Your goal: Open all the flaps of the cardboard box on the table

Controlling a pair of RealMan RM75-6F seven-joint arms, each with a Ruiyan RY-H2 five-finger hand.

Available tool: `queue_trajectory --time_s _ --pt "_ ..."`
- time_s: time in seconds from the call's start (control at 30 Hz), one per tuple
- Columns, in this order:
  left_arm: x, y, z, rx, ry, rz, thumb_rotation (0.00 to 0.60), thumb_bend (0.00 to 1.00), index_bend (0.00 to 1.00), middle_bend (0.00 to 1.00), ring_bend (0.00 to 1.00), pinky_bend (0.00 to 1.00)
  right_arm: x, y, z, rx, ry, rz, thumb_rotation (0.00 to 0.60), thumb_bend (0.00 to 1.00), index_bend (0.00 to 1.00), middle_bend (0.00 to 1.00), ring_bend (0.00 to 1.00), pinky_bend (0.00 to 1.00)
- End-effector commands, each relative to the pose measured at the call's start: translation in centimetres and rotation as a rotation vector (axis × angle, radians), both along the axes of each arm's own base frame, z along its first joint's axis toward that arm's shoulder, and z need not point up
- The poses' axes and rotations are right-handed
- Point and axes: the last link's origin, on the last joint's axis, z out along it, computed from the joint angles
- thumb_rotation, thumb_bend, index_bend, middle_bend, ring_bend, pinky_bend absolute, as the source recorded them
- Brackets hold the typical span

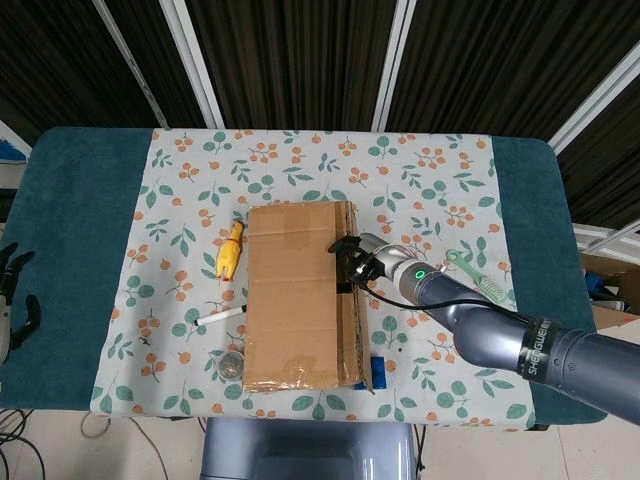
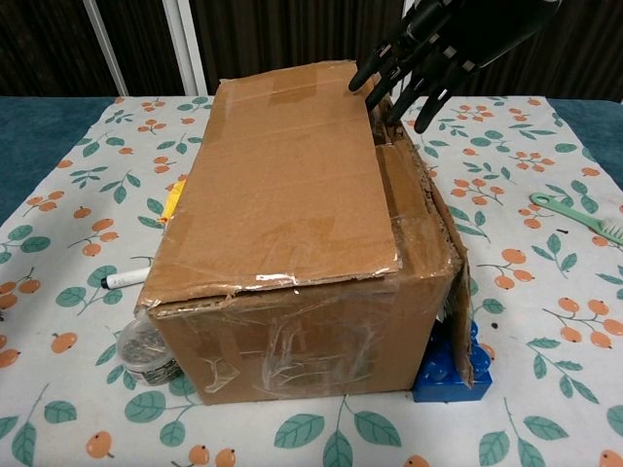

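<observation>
Cardboard box [image 1: 295,295] sits at the middle of the table [image 1: 90,250], on the floral cloth [image 1: 420,170], its long side running front to back; a large top flap [image 2: 282,185] lies nearly flat over the opening, taped and slightly creased, so what is inside cannot be seen; along the box's right edge a narrower flap [image 2: 414,195] shows crumpled beneath it; the right hand [image 1: 352,262] reaches in from the right, its dark fingers [image 2: 409,68] spread apart and pointing down at the far right edge of the top flap, close to the cardboard though a grip on it cannot be told; the left hand [image 1: 12,295] hangs at the table's left edge, well apart from the box, fingers loosely parted and holding nothing; a yellow toy [image 1: 230,250] and a white marker [image 1: 222,316] lie just left of the box; a small round jar [image 2: 146,345] sits at its front left corner; a blue brick [image 2: 456,370] touches its front right corner; a green brush [image 1: 480,282] lies to the right
</observation>
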Motion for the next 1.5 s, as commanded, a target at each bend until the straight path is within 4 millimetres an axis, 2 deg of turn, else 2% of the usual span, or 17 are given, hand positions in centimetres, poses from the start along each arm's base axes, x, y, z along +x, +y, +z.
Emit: queue_trajectory --time_s 0.03,0.3,0.8,1.0,1.13,1.5 --pt "0.0 0.0 0.0 0.000 -0.002 0.000 0.600 0.59 0.15 0.05 0.11 0.12 0.1 0.0 -0.1 0.007 -0.006 -0.001 0.600 0.90 0.22 0.21 0.34 0.42" --pt "0.0 0.1 0.1 0.004 -0.008 0.001 0.600 0.59 0.15 0.05 0.11 0.13 0.8 0.0 0.1 0.026 -0.056 -0.021 0.600 0.90 0.22 0.21 0.34 0.42" --pt "-0.1 0.1 0.5 0.024 -0.022 0.005 0.600 0.59 0.15 0.04 0.11 0.13 2.7 -0.5 2.1 0.032 -0.143 -0.015 0.600 0.90 0.22 0.20 0.34 0.42" --pt "-0.1 0.1 0.6 0.041 -0.031 0.008 0.600 0.59 0.15 0.04 0.11 0.15 3.6 -0.5 2.9 0.034 -0.185 -0.010 0.600 0.90 0.19 0.14 0.34 0.42" --pt "-0.2 0.2 0.6 0.045 -0.031 0.010 0.600 0.59 0.15 0.04 0.11 0.15 4.2 -0.5 3.3 0.041 -0.217 -0.006 0.600 0.90 0.14 0.08 0.34 0.42" --pt "-0.2 0.2 0.7 0.054 -0.033 0.016 0.600 0.59 0.15 0.03 0.11 0.17 5.4 -0.7 4.9 0.028 -0.296 0.007 0.600 0.90 0.06 0.02 0.34 0.42"
